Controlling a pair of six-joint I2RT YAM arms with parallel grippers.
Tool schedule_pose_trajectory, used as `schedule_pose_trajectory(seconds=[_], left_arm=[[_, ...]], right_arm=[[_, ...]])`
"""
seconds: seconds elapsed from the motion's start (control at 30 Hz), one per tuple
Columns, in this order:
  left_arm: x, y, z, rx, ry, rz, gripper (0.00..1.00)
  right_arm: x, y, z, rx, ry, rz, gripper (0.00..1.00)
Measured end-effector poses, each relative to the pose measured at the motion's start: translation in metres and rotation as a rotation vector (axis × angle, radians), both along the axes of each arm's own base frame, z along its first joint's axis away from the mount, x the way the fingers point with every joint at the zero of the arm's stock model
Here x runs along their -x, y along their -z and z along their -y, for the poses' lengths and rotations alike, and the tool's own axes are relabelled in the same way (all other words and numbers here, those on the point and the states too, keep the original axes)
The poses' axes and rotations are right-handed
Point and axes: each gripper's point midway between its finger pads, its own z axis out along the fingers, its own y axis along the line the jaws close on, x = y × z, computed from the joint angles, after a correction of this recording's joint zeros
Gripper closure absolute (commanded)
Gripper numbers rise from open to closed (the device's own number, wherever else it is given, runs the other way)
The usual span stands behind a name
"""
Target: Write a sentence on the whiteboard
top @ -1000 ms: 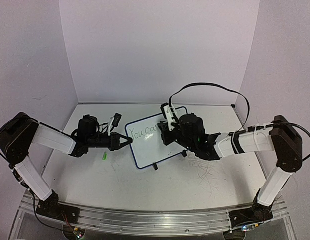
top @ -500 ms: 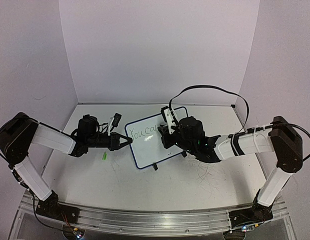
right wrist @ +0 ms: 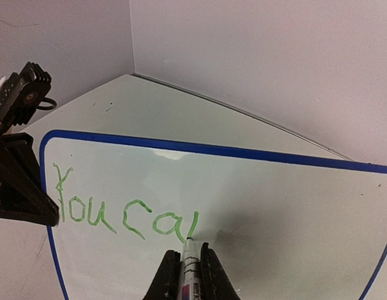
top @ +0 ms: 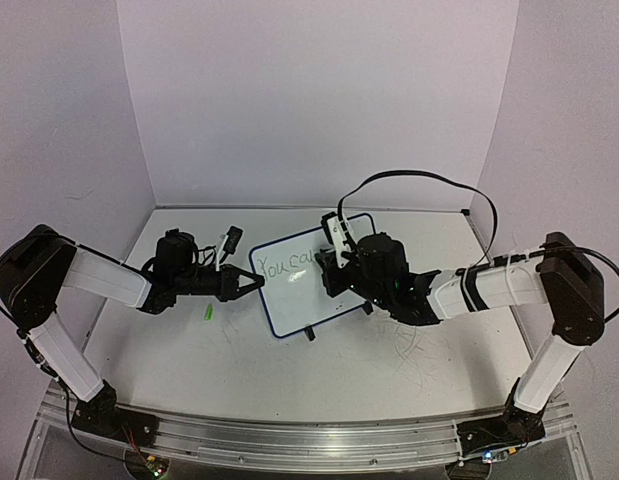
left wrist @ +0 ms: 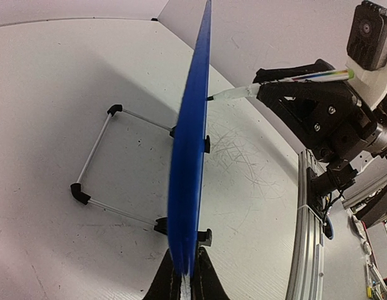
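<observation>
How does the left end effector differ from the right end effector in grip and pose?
The left end effector is shut on the blue rim of the whiteboard; the right end effector is shut on a marker. The left one meets the board edge-on from its side; the right one faces the writing surface, marker tip on it beside the green words. Both are shut and black.

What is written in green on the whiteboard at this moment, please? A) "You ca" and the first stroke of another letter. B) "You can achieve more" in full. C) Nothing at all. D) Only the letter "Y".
A: in the right wrist view the green writing on the whiteboard reads "You ca" plus one further stroke, with the marker tip at that stroke's foot.
</observation>
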Motion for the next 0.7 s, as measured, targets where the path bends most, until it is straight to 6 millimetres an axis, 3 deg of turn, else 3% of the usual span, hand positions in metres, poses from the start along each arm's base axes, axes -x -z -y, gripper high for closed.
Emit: schedule_pose_trajectory(seconds=[0.7], left_arm=[[0.0, 0.0, 0.0, 0.0, 0.001, 0.002, 1.0]], right_arm=[[-0.011, -0.015, 0.005, -0.018, 0.056, 0.03, 1.0]])
